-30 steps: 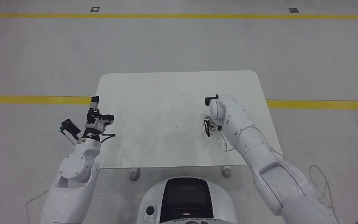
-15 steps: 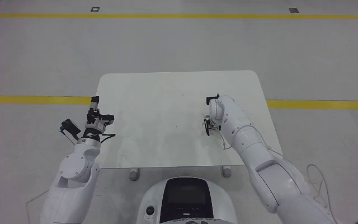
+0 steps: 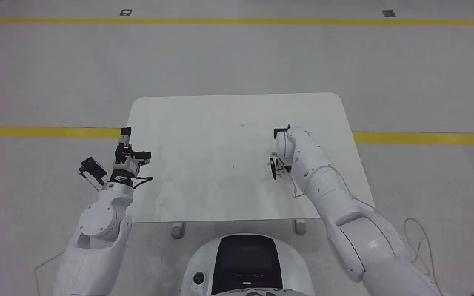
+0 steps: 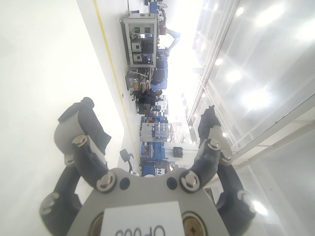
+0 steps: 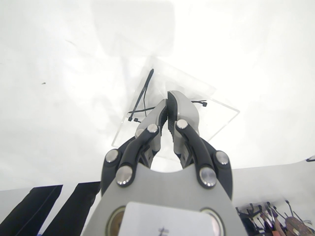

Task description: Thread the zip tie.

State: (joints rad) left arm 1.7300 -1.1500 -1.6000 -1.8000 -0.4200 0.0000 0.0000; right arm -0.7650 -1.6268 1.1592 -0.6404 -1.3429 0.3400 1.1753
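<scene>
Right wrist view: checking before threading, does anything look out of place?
Nothing stands out. Black zip ties lie loose on the clear plate, below the right gripper, its jaws shut.

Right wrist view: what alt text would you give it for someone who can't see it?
The right gripper, jaws pressed together, points down at a clear plate lying on a white table. Black zip ties lie on the plate: a long one to one side of the jaws, and the head of another peeking out on the other side.
</scene>
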